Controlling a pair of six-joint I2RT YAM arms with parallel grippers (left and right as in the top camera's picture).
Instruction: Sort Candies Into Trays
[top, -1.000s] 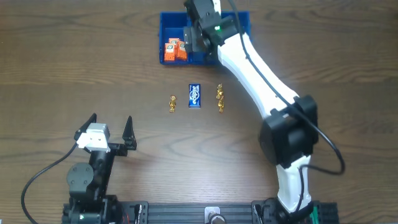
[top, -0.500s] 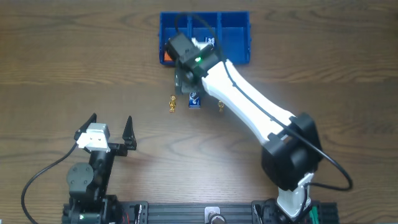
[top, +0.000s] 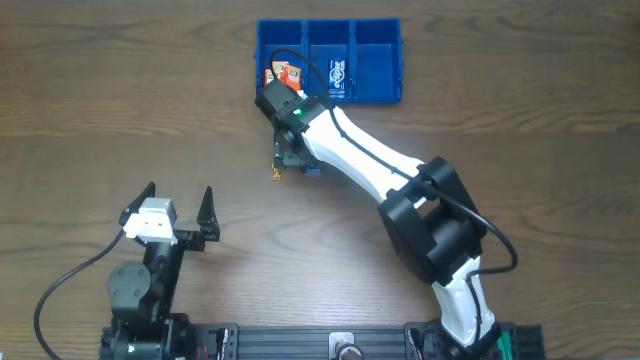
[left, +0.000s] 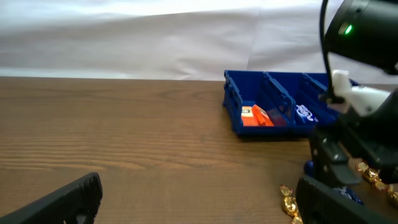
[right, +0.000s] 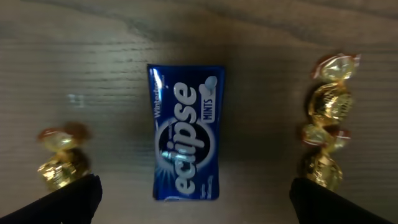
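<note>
Back from the tray (top: 378, 70), my right gripper (right: 199, 200) hangs open, empty, over the mint pack (right: 186, 142). Skewed closing could scatter the gold candies (right: 326, 102) beside it.

From here the worktop (top: 90, 110) reads as brown wood grain, matt and smooth. The blue tray (top: 370, 98) looks like hard, slightly glossy plastic. The blue mint pack (right: 186, 134) has a shiny printed wrapper. The gold candies (right: 328, 102) sit in crinkled, reflective foil. The right arm (top: 358, 160) wears a smooth white plastic shell.
</note>
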